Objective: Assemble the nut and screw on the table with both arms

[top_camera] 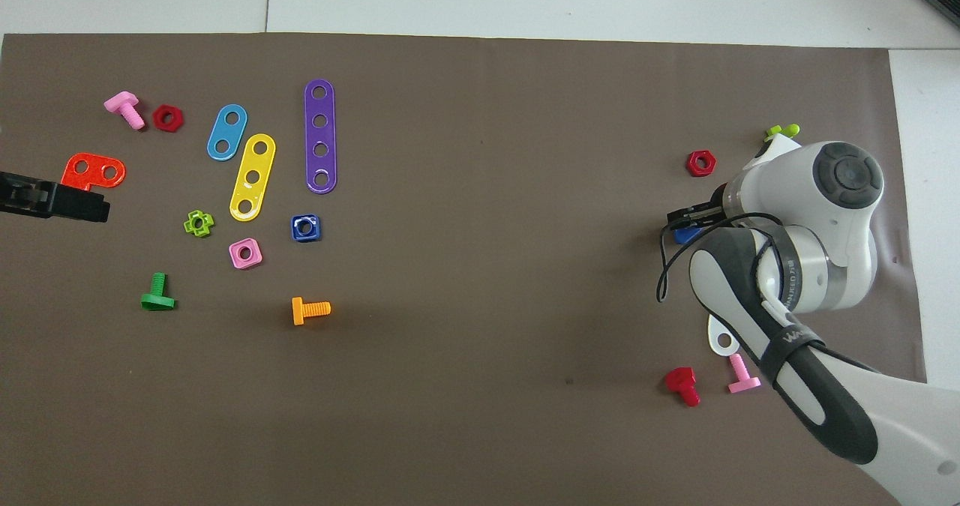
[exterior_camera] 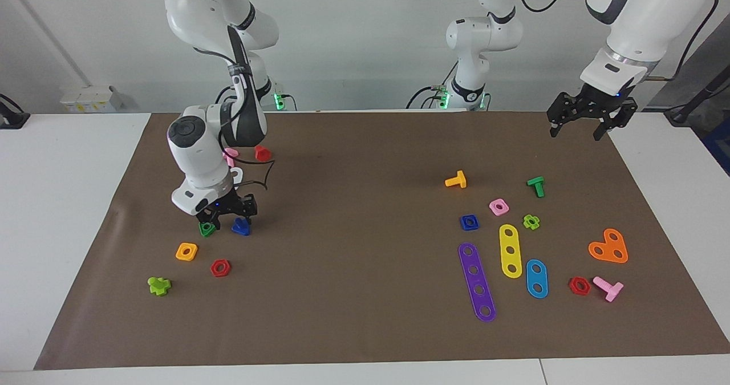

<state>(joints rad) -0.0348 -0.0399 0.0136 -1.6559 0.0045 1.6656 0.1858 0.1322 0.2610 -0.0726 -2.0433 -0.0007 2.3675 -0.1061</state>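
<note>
Purple strip (exterior_camera: 477, 282): flat on the mat, at the edge of the spread farthest from the robots, toward the left arm's end of the table (exterior_camera: 74, 145); yellow strip (exterior_camera: 510, 250) and blue strip (exterior_camera: 536, 278) beside it

Nut (exterior_camera: 469, 222): dark blue, square, flat on the mat beside the pink nut (exterior_camera: 499, 206) and just nearer the robots than the purple strip; nothing touches it

Screw (exterior_camera: 241, 226): dark blue, on the mat toward the right arm's end, beside a green piece (exterior_camera: 207, 229); in the overhead view only a sliver of blue shows under the wrist

Right gripper (exterior_camera: 228, 214): low over the screw and the green piece, fingertips at or almost at mat level; fingers look spread, one tip by each piece, and no closed grasp on the screw can be made out; whether a tip touches it cannot be told

Left gripper (exterior_camera: 590, 120): up in the air over the mat's edge at its own end, fingers apart, holding nothing; it waits

Progress: early. Nut and screw lie well apart at different ends of the table, neither lifted. Judged step in hand: right arm picking up the screw. Left to do: grasp the screw, left arm take the nut, bring the two together, thread one on the other

Others: orange nut (exterior_camera: 186, 251), red nut (exterior_camera: 220, 267), lime piece (exterior_camera: 159, 286), orange bolt (exterior_camera: 456, 180), green bolt (exterior_camera: 536, 186), all untouched
</note>
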